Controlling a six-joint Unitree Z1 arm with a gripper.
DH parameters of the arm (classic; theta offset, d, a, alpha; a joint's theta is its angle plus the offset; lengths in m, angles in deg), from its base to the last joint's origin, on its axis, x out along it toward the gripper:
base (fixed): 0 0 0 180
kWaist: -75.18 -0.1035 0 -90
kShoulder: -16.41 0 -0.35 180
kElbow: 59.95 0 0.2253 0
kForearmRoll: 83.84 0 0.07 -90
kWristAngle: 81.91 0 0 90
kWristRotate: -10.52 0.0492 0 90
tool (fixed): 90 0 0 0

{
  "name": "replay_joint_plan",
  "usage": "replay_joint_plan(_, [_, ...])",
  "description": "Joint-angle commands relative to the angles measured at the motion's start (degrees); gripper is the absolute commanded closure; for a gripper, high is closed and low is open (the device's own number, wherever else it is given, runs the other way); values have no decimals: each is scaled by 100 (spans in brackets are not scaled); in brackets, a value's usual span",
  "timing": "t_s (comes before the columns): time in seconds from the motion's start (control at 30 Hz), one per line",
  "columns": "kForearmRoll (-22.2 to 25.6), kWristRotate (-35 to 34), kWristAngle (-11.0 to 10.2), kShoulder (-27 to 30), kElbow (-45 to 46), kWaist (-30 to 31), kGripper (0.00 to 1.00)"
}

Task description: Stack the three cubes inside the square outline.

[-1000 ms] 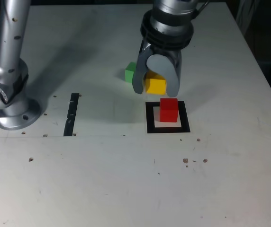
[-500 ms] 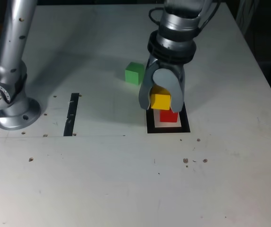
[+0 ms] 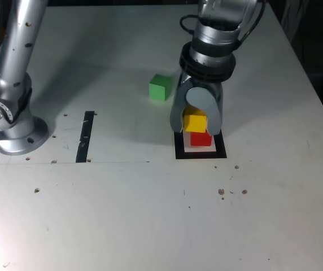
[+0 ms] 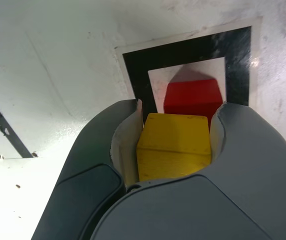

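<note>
Since the earlier frame, jaws [image 3: 196, 121] + yellow cube [image 3: 195, 122] have shifted toward the right & down in the ext. view, and now sit over the red cube [image 3: 201, 139] instead of up & left of it; green cube [image 3: 160, 87], red cube and the square outline [image 3: 201, 154] haven't budged. Jaws are pinching the yellow cube, one curved finger on each side, as the wrist view shows too. Yellow hides the upper part of red in the ext. view; can't tell if the two touch. Red is inside the square outline, right of ctr. of the frame, w/ white showing round its base. Green sits on the bench [image 3: 110, 214] in the upper middle of the ext. view, up & left of the outline, well apart from it. Narrow black strip [image 3: 85, 136] lies left of ctr., running roughly top to bottom. Arm [image 3: 215, 42] comes down from the top edge, right of ctr., w/ a dark cable [image 3: 253, 28] looping by it; another silver arm section [image 3: 16, 79] + round base stand at the left edge.
</note>
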Motion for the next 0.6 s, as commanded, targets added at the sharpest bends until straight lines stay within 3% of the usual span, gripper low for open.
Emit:
replay_joint_plan(0.0, [-34, -36, -44, 21, -7, -14, 86])
replay_joint_plan(0.47, [-256, -164, -134, 31, -18, -15, 85])
replay_joint_plan(0.57, [-260, -166, -127, 10, -8, -15, 81])
